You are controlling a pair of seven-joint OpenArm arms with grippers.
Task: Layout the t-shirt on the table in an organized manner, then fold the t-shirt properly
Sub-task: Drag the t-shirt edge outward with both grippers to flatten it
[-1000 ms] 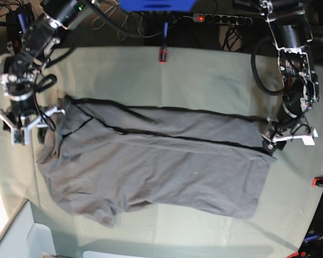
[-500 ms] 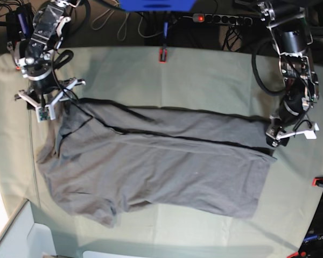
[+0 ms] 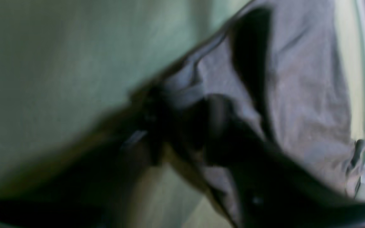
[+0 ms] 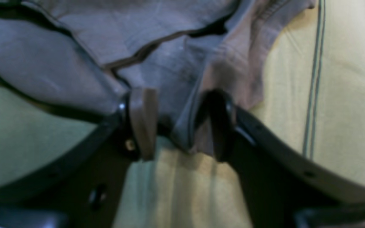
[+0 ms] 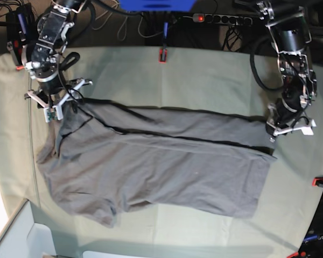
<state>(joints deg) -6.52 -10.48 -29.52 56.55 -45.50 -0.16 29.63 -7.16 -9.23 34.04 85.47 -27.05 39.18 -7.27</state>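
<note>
The dark grey t-shirt (image 5: 161,166) lies lengthwise on the pale green table (image 5: 204,80), its far long edge folded over in a band. My right gripper (image 5: 61,103) is at the shirt's far left corner. In the right wrist view it (image 4: 181,126) is open, fingers astride a fold of the t-shirt (image 4: 59,63). My left gripper (image 5: 274,131) sits at the shirt's far right corner. The left wrist view is blurred; there the left gripper (image 3: 182,120) has its dark fingers drawn close on a bunched ridge of the t-shirt (image 3: 303,95).
A red clip (image 5: 162,55) holds the table's far edge and another (image 5: 320,181) its right edge. A power strip (image 5: 220,19) and cables lie behind the table. A white bin (image 5: 21,236) stands at the near left corner.
The right gripper went from the table's left edge down and across to the shirt's far left corner, jaws narrowing a little. The left gripper shifted slightly towards the far edge and its jaws closed in.
</note>
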